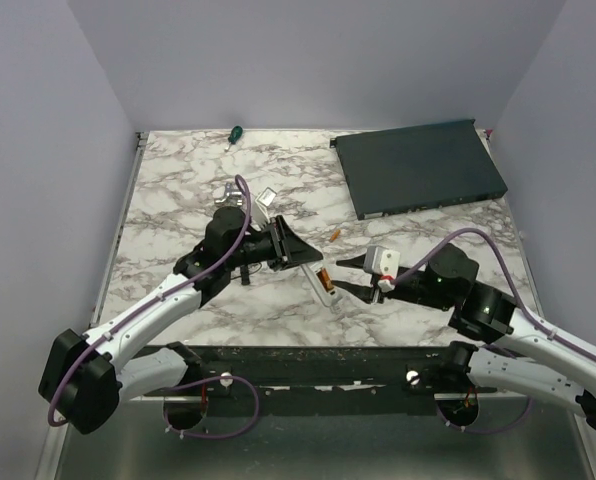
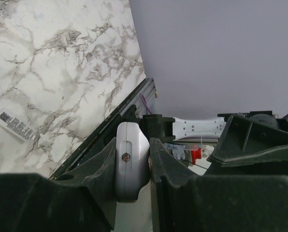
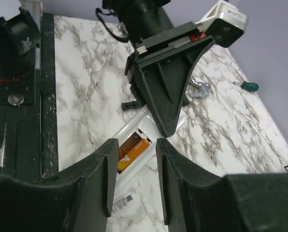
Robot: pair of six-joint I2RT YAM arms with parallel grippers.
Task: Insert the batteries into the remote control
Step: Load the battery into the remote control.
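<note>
The white remote control (image 1: 323, 287) is held in the air above the marble, its compartment open with one orange battery (image 3: 132, 150) in it. My left gripper (image 1: 304, 256) is shut on the remote's far end; in the left wrist view the white body (image 2: 131, 159) is clamped between its fingers (image 2: 100, 169). My right gripper (image 1: 347, 277) is open and empty, its jaws spread just above the compartment (image 3: 136, 143). A second orange battery (image 1: 334, 234) lies loose on the marble just behind the remote.
A large dark flat box (image 1: 418, 166) is at the back right. A green-handled screwdriver (image 1: 234, 133) lies at the back edge. A silver bracket (image 1: 234, 196) sits behind the left gripper. A white barcoded strip (image 2: 13, 124) lies on the marble. A black rail (image 1: 308, 360) runs along the near edge.
</note>
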